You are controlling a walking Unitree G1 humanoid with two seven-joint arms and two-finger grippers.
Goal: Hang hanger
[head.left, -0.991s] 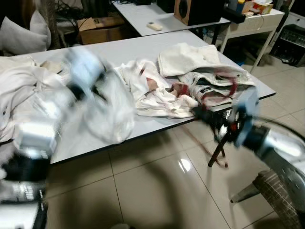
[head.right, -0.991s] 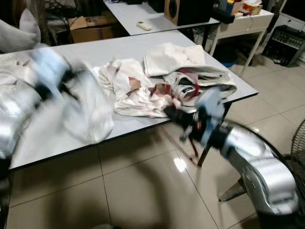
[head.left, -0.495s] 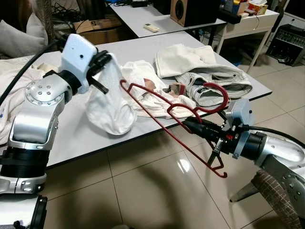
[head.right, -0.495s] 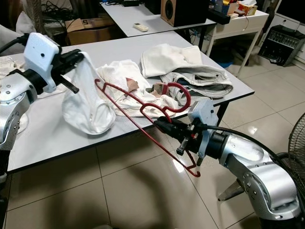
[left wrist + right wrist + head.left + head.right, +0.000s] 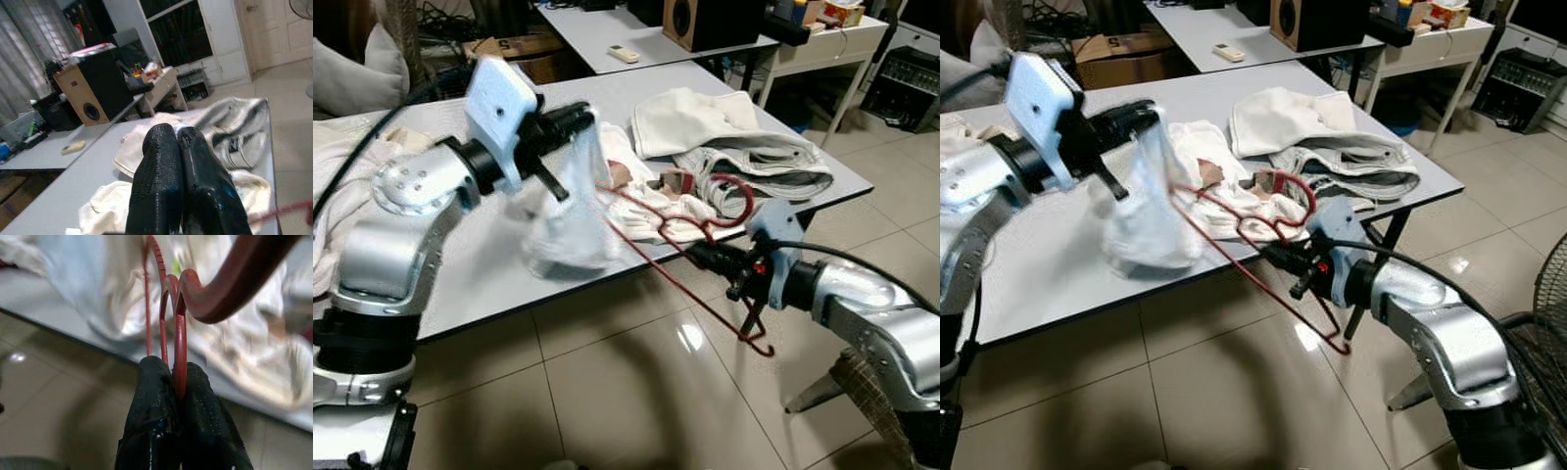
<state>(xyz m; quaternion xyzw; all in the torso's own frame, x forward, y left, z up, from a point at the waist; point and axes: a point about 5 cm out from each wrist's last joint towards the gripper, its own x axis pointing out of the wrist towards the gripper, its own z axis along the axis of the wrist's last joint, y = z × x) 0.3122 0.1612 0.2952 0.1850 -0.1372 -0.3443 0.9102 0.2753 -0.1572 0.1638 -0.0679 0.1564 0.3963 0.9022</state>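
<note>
The right gripper (image 5: 697, 254) is clamping the red hanger (image 5: 656, 269) at its neck, holding it off the table's (image 5: 1048, 274) near edge; the right wrist view is showing both fingers (image 5: 151, 396) pinching the wire. Farther back, the left gripper (image 5: 579, 117) is pinching a white garment (image 5: 566, 220) above the table, fingers (image 5: 161, 166) pressed together.
</note>
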